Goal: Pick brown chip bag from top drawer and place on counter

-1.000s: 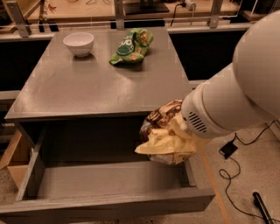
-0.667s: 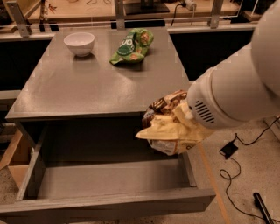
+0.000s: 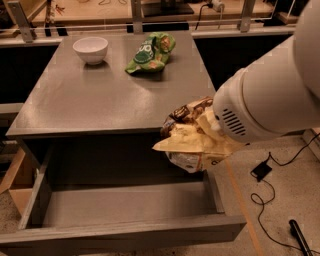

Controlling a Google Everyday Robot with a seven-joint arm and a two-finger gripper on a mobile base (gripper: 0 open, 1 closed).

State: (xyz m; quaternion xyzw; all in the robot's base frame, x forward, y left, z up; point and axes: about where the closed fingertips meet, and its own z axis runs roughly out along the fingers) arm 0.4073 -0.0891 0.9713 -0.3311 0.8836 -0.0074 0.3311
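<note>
One top drawer [image 3: 125, 210] stands pulled fully open below the front edge of the counter [image 3: 100, 95], its grey interior bare. One brown chip bag [image 3: 189, 142] hangs in the air off the counter's front right corner, above the right end of the drawer and touching neither surface. One gripper [image 3: 210, 131], at the tip of the white arm [image 3: 270, 95] that enters from the right of the counter, is clenched on the crumpled bag and largely buried in it. Toward the counter's rear lie one green chip bag [image 3: 150, 51], near the middle, and one white bowl [image 3: 90, 49], to the left. Right of the counter, speckled floor [image 3: 295, 190] carries a black cable [image 3: 265, 200]. Behind the counter runs a pale wooden bench [image 3: 100, 12].
</note>
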